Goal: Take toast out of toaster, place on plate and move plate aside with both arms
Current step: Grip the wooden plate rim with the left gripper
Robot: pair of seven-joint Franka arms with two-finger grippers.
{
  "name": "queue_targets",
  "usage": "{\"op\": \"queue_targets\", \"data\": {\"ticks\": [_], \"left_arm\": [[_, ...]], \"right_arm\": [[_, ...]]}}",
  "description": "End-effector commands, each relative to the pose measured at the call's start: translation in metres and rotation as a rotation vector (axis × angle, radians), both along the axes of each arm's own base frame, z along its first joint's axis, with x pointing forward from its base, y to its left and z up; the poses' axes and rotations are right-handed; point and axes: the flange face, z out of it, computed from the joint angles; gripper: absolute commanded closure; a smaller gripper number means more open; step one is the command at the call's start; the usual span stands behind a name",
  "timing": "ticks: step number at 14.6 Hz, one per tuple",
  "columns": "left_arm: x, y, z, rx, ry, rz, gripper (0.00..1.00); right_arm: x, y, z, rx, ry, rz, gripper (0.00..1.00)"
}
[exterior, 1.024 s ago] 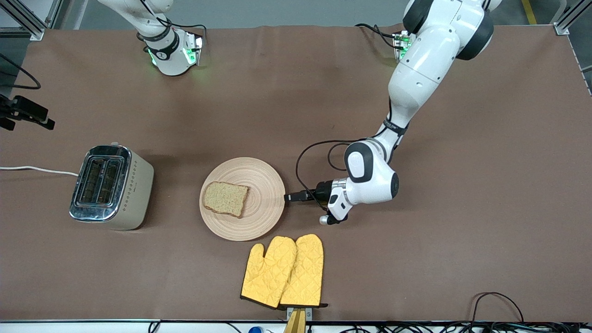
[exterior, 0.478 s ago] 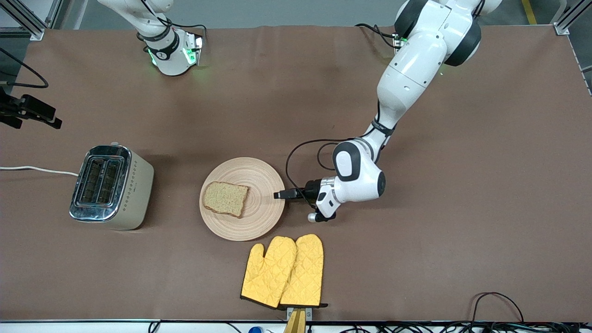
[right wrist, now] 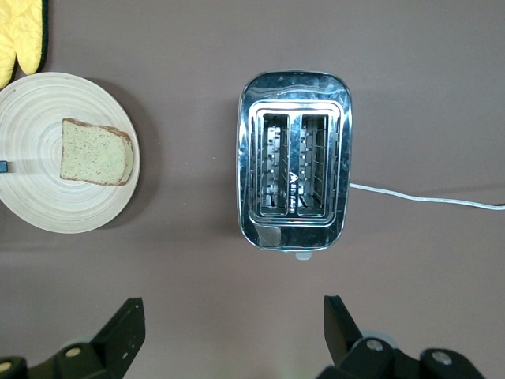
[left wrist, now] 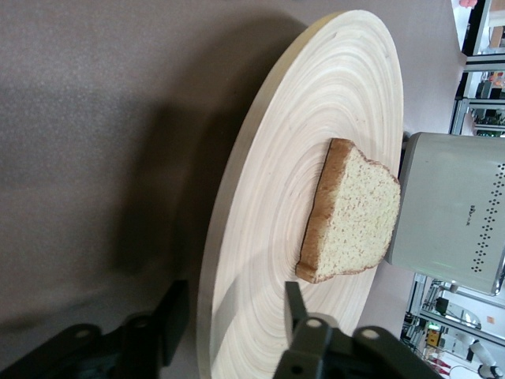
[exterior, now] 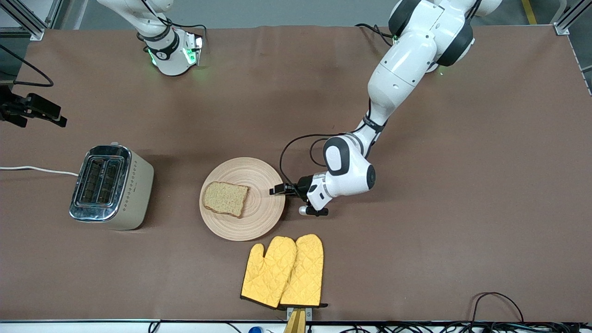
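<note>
- The toast [exterior: 225, 199] lies flat on the plate [exterior: 259, 222], on the half toward the toaster [exterior: 111, 187], so the step in hand looks like seizing the plate's rim to shift it.
- The left gripper [exterior: 278, 190] is at the plate's edge away from the toaster, one finger [left wrist: 293, 304] over the wood and the other [left wrist: 172, 320] under the rim: it straddles the edge with a gap showing, not clamped.
- To do this well, I'd pinch only the rim, keep the plate level, and slide it slowly so the slice doesn't skid.
- The right gripper [right wrist: 233, 328] hangs spread wide and empty above the table beside the toaster; that arm waits.
- The left wrist view shows the straddle on the rim, which the front view can't resolve.
- The right wrist view looks down into both toaster slots, which appear empty.
- Only the front view shows the yellow oven mitts [exterior: 283, 272] whole, lying just beside the plate, nearer the camera.
</note>
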Motion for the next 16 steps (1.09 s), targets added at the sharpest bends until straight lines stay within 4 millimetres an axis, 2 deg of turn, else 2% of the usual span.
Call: {"op": "queue_targets", "data": {"ticks": [1, 2, 4, 6, 7, 9, 11, 14, 16], "left_arm": [[0.002, -0.003, -0.002, -0.031, -0.016, 0.028, 0.87], [0.002, -0.003, 0.000, -0.033, -0.029, 0.021, 0.96], [0.005, 0.002, -0.002, -0.041, -0.070, 0.005, 0.98], [0.006, 0.003, 0.000, -0.065, -0.055, 0.031, 0.99], [0.009, 0.005, 0.007, -0.070, -0.060, 0.036, 0.99], [0.029, 0.022, 0.033, -0.090, -0.084, 0.056, 0.99], [0.033, 0.029, 0.060, -0.130, -0.078, 0.023, 1.00], [0.041, 0.069, 0.079, -0.154, -0.083, -0.013, 0.99], [0.053, 0.116, 0.080, -0.189, -0.084, -0.032, 0.99]], "right_arm": [[-0.001, 0.018, 0.005, -0.017, 0.003, 0.005, 0.00], [-0.001, 0.018, 0.006, -0.016, 0.001, -0.010, 0.00], [0.000, 0.012, 0.015, -0.015, -0.018, -0.016, 0.00], [-0.003, 0.003, 0.016, -0.013, -0.002, 0.004, 0.00], [-0.003, -0.004, 0.016, -0.012, -0.003, 0.027, 0.00], [-0.003, -0.010, 0.015, -0.010, -0.004, 0.029, 0.00], [-0.004, -0.011, 0.015, -0.011, -0.003, 0.024, 0.00], [-0.003, -0.008, 0.015, -0.025, -0.004, 0.029, 0.00], [-0.003, -0.009, 0.015, -0.033, -0.001, 0.024, 0.00]]}}
